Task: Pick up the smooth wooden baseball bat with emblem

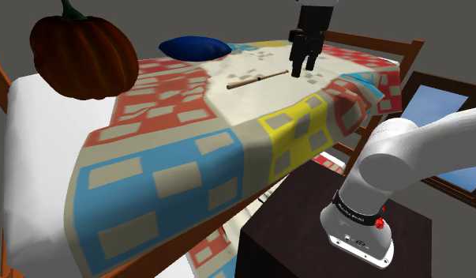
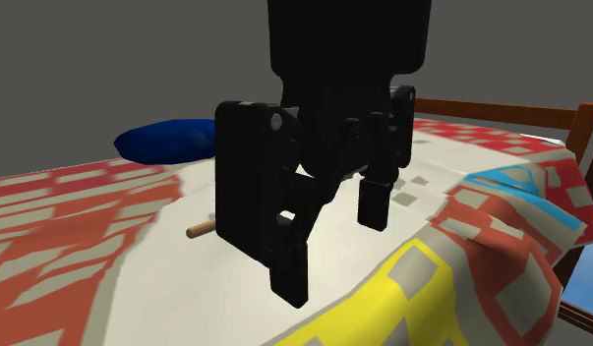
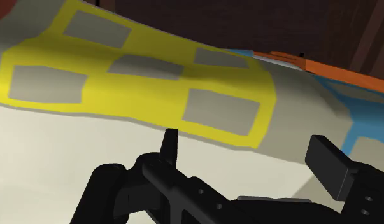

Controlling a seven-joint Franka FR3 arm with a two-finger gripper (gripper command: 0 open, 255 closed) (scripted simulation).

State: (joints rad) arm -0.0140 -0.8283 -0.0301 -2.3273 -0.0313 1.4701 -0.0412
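Patchwork quilt (image 1: 173,150) covers the bed (image 1: 370,39), and we find the pale wooden bat (image 1: 257,80) lying flat on it, well back from the edge where the quilt hangs down by the stand. Its long axis runs roughly parallel to that edge, one end pointing toward the bed's white end and the other toward the end effector (image 1: 303,69); we cannot tell which is the handle. The end effector hangs just beside that nearer tip, fingers spread wide, clasping nothing. A dark pumpkin (image 1: 82,55) shows near the bed's white end.
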